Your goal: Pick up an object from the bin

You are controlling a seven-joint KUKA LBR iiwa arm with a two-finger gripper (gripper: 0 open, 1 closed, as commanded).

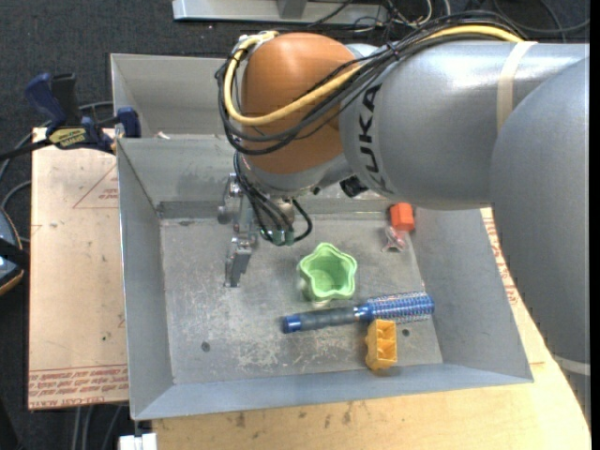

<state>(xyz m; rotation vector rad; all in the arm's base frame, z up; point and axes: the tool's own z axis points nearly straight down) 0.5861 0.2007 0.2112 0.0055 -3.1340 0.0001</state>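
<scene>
My gripper [235,264] hangs below the orange wrist cover, low over the bare bin floor in the left middle of the bin, with nothing seen in it. A green flower-shaped cup [327,273] stands upright a short way to its right, apart from it. In front of the cup lies a blue brush [361,313] with a bristled head pointing right. A yellow toy block [381,343] rests just below the brush head.
A small orange-capped clear piece [400,221] lies near the bin's back right. The big grey arm covers the back right part of the bin. The bin's sloping walls close in on all sides.
</scene>
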